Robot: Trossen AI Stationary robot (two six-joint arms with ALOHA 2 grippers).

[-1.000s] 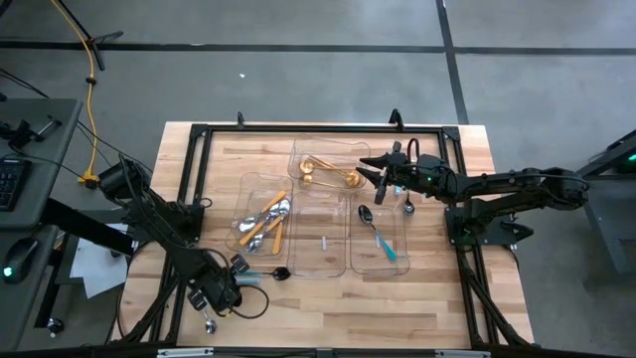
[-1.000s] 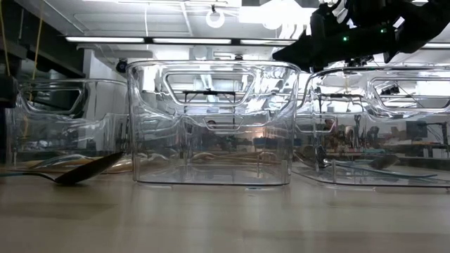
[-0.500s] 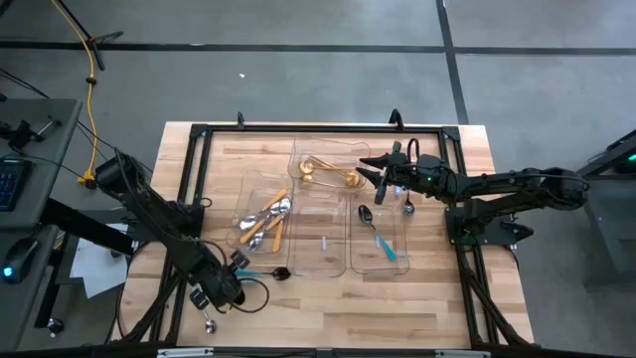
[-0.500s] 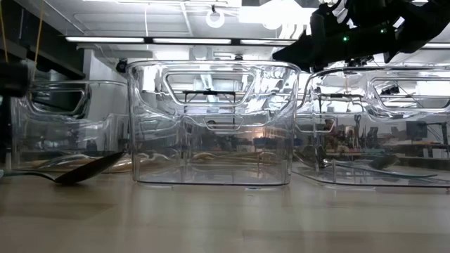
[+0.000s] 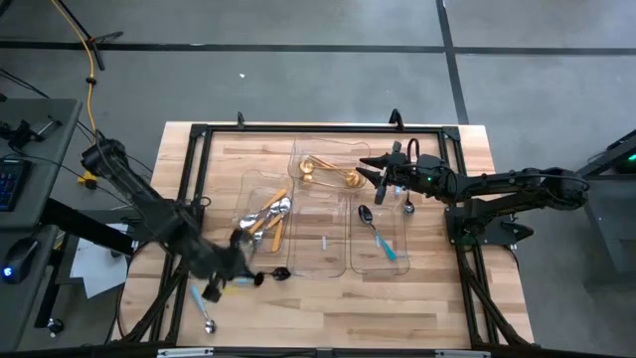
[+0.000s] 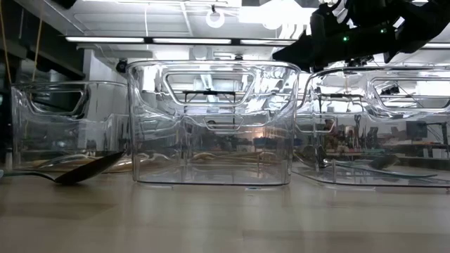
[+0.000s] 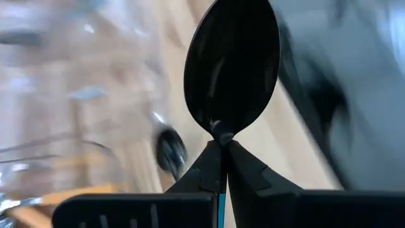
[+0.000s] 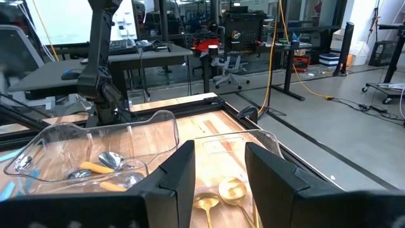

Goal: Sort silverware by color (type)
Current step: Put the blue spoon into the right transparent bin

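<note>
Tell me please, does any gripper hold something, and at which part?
The left gripper is shut on a dark spoon, pinching the neck just below the bowl. The right gripper is open and holds nothing.

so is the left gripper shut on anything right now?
Shut. In its wrist view the left gripper fingertips meet on the neck of a dark spoon, bowl sticking out past them.

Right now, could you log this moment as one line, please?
left gripper: shut on dark spoon | right gripper: open, over gold tray
</note>
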